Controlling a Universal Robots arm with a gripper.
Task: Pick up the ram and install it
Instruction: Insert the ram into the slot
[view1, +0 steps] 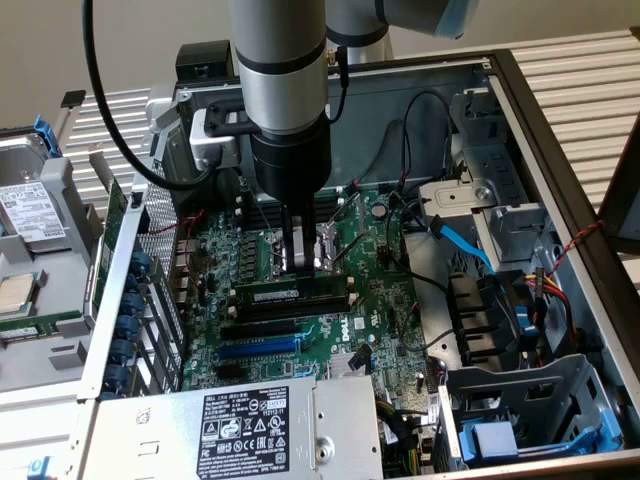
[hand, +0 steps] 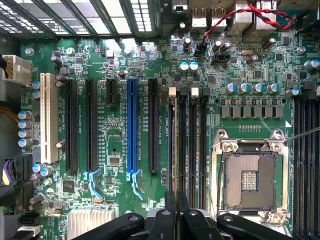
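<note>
With the gripper (view1: 300, 268) pinched together on the top edge of the ram (view1: 285, 294) standing in a memory slot at the exterior view's centre, an off-centre push could seat one end only or flex the motherboard (view1: 385, 305).

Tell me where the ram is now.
In the exterior view the ram stands on edge along the memory slots near the board's middle, directly under the gripper and next to the CPU socket.
</note>
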